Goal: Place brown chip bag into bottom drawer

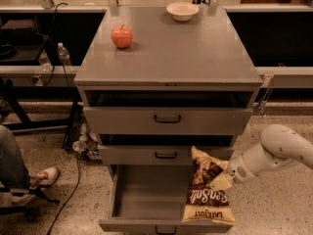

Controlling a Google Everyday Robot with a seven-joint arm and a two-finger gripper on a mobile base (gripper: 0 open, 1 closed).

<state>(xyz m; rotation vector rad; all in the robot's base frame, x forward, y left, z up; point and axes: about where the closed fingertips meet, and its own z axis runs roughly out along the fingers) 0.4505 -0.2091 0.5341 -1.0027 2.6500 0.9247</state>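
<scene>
The brown chip bag [207,190] hangs upside down, yellow band at the bottom, over the right part of the open bottom drawer [146,199]. Its lower end sits at about the drawer's front right edge. My gripper [221,181] comes in from the right on a white arm and is shut on the bag's right side. The bottom drawer is pulled out toward me, and its grey inside shows to the left of the bag. The two upper drawers [167,119] are closed or nearly so.
A red apple [122,36] and a white bowl [182,11] stand on the cabinet top [171,53]. A person's leg and shoe [29,177] are at the left on the floor, with cables and a water bottle [63,55] beside the cabinet.
</scene>
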